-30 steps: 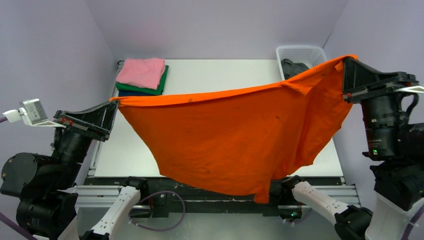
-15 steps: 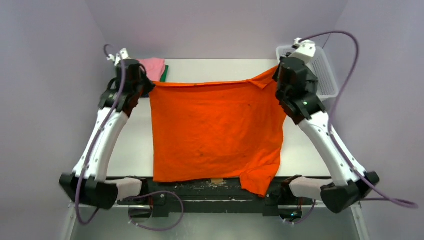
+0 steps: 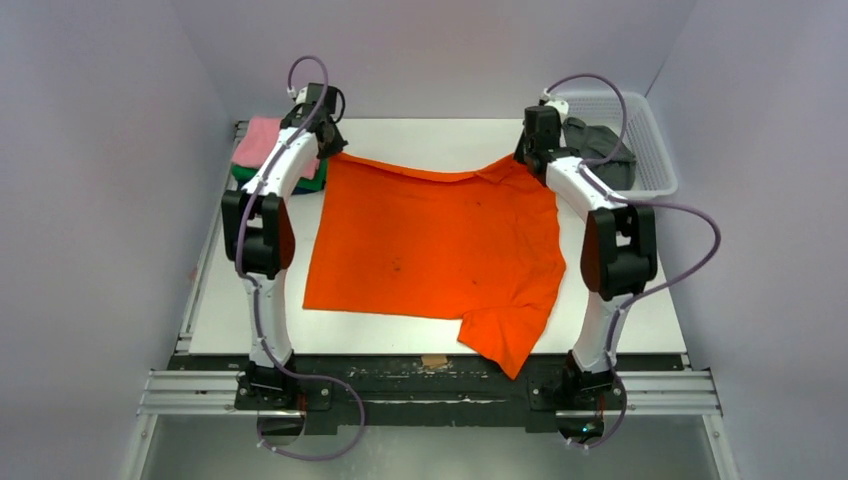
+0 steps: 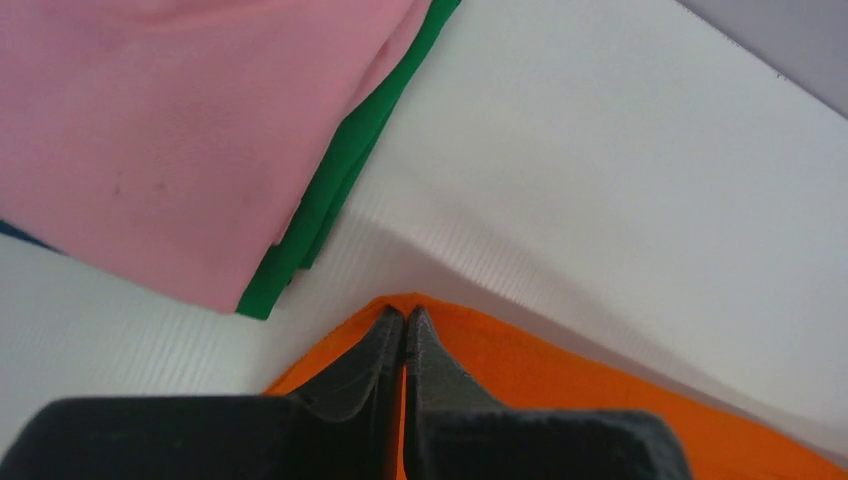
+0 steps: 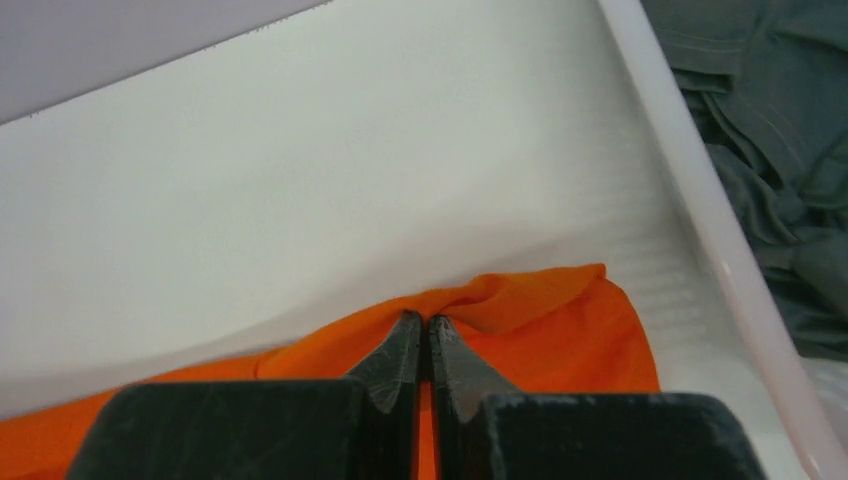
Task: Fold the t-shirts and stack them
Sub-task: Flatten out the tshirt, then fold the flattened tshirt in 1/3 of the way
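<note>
A bright orange t-shirt (image 3: 430,245) lies spread on the white table (image 3: 430,135), one sleeve hanging over the near edge. My left gripper (image 3: 331,152) is shut on its far left corner (image 4: 405,303); the black fingers (image 4: 380,350) pinch the orange cloth. My right gripper (image 3: 524,157) is shut on the far right corner (image 5: 500,295), which bunches at the fingertips (image 5: 402,345). Both arms reach far over the table. A folded pink t-shirt (image 3: 258,140) tops a green t-shirt (image 3: 310,183) at the far left. Both show in the left wrist view, pink (image 4: 170,130), green (image 4: 340,170).
A white lattice basket (image 3: 652,150) at the far right holds a crumpled dark grey t-shirt (image 3: 600,150), also in the right wrist view, grey shirt (image 5: 770,130) behind the basket rim (image 5: 690,180). Pale lavender walls close the sides and back. A metal rail (image 3: 430,390) runs along the near edge.
Both arms have swung inward and down from high at the table's sides, carrying the orange t-shirt from hanging in the air down flat onto the table.
</note>
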`<state>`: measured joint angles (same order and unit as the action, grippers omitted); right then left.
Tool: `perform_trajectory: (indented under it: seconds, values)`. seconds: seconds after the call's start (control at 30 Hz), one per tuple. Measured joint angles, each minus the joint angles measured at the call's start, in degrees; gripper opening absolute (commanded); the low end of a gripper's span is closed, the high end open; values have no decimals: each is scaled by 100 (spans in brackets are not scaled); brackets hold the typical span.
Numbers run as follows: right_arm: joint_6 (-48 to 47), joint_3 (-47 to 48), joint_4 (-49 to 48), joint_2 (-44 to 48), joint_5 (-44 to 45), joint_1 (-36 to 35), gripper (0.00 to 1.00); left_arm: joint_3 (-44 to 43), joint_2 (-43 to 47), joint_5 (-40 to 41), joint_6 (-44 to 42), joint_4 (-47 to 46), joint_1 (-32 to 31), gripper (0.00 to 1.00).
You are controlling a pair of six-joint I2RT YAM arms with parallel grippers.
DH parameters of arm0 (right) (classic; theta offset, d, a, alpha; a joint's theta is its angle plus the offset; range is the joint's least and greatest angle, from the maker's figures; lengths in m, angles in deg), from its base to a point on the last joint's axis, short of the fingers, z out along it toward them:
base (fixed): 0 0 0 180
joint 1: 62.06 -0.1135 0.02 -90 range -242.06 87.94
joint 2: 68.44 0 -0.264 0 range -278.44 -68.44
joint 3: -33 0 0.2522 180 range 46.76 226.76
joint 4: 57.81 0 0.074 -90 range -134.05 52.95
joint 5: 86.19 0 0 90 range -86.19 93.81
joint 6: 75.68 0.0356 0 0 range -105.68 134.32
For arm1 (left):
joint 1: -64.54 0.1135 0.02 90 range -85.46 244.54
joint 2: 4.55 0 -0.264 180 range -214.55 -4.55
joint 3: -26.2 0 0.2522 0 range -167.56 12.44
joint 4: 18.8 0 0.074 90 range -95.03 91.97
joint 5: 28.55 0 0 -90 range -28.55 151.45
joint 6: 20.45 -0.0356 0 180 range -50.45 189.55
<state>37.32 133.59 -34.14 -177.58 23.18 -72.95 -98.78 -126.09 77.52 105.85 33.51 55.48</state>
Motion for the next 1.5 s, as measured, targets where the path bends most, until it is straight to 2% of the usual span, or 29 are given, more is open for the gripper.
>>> perform_trajectory:
  seconds: [0.17,0.4,0.73,1.07,1.13,1.17,1.2,1.27,1.33,1.4,1.47,1.5]
  values:
    - [20,717,-50,-887,-358,44,0,-870,-828,-275,-46,50,144,0]
    - [35,1290,586,-1147,-603,127,0,-966,-1029,-586,-50,131,356,0]
    - [83,1499,2931,-557,-772,160,0,533,-79,-675,-101,96,380,0]
    - [420,761,4273,393,-643,160,0,1552,968,-691,-157,262,380,0]
    - [496,417,4363,463,-579,157,8,1810,1123,-695,-173,280,380,0]
    - [540,208,4376,496,-553,157,20,1912,1174,-697,-192,293,380,0]
    - [595,-28,4400,525,-540,157,33,2044,1231,-699,-208,295,380,7]
    - [699,-516,4457,566,-520,155,65,2321,1333,-702,-245,343,380,31]
    - [787,-942,4535,647,-485,140,88,2553,1436,-695,-302,398,380,48]
    - [807,-1167,4618,774,-461,125,91,2791,1617,-688,-297,461,380,64]
    - [807,-1196,4636,968,-437,111,91,2962,1843,-695,-295,487,380,88]
    - [807,-1174,4588,1099,-431,103,91,3034,2002,-697,-289,498,380,98]
